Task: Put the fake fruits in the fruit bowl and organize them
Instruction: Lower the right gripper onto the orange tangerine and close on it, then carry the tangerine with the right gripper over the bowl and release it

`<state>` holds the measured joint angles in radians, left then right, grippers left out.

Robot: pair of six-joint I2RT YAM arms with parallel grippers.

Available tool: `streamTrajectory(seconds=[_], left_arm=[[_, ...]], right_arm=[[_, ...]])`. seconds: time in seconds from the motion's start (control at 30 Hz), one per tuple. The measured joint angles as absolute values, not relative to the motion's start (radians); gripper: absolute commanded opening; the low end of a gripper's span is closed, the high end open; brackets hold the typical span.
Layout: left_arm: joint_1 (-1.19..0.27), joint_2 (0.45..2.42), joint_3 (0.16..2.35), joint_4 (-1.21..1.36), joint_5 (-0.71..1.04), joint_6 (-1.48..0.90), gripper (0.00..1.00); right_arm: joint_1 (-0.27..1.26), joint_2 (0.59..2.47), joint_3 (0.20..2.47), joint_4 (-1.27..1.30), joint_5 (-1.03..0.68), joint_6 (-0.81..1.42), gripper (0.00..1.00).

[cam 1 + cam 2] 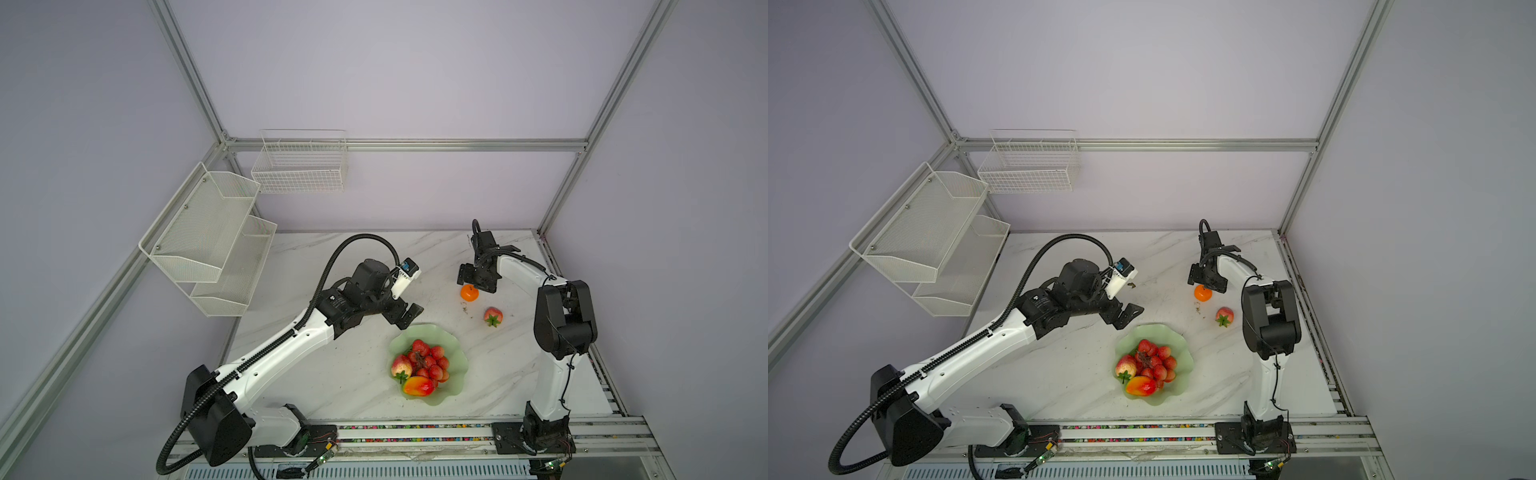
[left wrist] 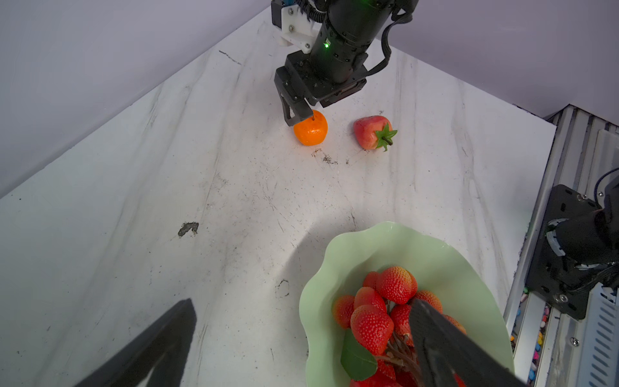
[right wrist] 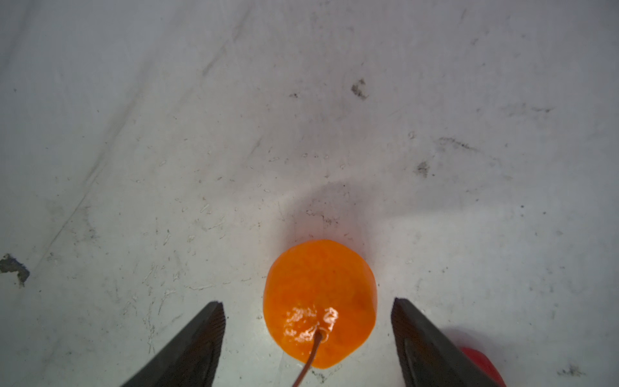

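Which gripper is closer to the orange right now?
Right. The right gripper straddles the orange, jaws open on either side of it. The left gripper hangs open by the fruit bowl's far rim, well away.

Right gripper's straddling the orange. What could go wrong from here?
1. The right gripper straddles the orange with jaws apart and the fruit nearer one side; closing may push the round, glossy fruit away rather than pinch it.
2. The loose strawberry lies close beside it on the table and could get knocked.
3. The left gripper hangs open by the fruit bowl rim, and the bunch and mango fill its middle, so the drop may clash or roll.
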<state>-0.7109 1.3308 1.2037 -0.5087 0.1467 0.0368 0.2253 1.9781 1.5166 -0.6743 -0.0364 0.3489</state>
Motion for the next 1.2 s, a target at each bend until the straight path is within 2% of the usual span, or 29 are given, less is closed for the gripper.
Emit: streamTrajectory(seconds=[0.1, 0.23, 0.4, 0.5, 0.6, 0.77, 0.97, 1.2], left_arm=[[-0.708, 1.331, 1.204, -0.498, 0.163, 0.026, 1.00], [-0.708, 1.326, 1.204, -0.469, 0.190, 0.002, 1.00], [-0.708, 1.316, 1.204, -0.450, 0.206, -0.008, 1.00], [-0.708, 1.309, 1.203, -0.449, 0.205, -0.010, 1.00], [-0.708, 1.293, 1.202, -0.447, 0.205, -0.019, 1.00], [-0.708, 1.249, 1.197, -0.434, 0.193, -0.039, 1.00], [-0.707, 1.206, 1.196, -0.480, 0.184, -0.041, 1.00], [-0.707, 1.135, 1.147, -0.562, 0.207, -0.041, 1.00]], right_arm=[[0.225, 1.978, 1.491, -0.678, -0.028, 0.345, 0.80], [0.225, 1.978, 1.452, -0.681, -0.027, 0.341, 0.67], [0.225, 1.978, 1.446, -0.683, -0.033, 0.334, 0.67], [0.225, 1.978, 1.446, -0.683, -0.033, 0.327, 0.59], [0.226, 1.978, 1.446, -0.683, -0.038, 0.323, 0.57], [0.247, 1.951, 1.445, -0.686, -0.051, 0.301, 0.56], [0.390, 1.703, 1.391, -0.723, -0.099, 0.331, 0.56], [0.642, 1.392, 1.249, -0.833, -0.183, 0.501, 0.55]])
